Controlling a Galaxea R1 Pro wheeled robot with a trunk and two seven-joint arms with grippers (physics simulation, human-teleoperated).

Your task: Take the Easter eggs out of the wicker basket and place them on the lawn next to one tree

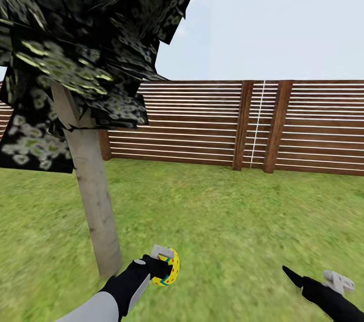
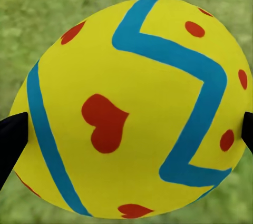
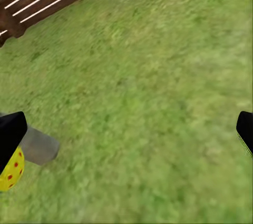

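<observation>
My left gripper (image 1: 163,265) is shut on one Easter egg (image 1: 173,267), yellow with red marks and blue zigzag bands, held just above the lawn (image 1: 217,221). The egg (image 2: 132,108) sits between the black fingertips (image 2: 10,139) in the left wrist view. It hangs close to the right of the tree (image 1: 96,211), near the foot of the pale trunk. My right gripper (image 1: 296,276) is open and holds nothing, low at the right over grass. The right wrist view shows the egg (image 3: 10,170) beside the trunk base (image 3: 38,146). The wicker basket is out of view.
A brown slatted fence (image 1: 253,125) closes off the garden behind the tree. The tree's dark speckled foliage (image 1: 76,49) hangs overhead at the left. Open grass (image 3: 158,103) stretches from the trunk to the fence and off to the right.
</observation>
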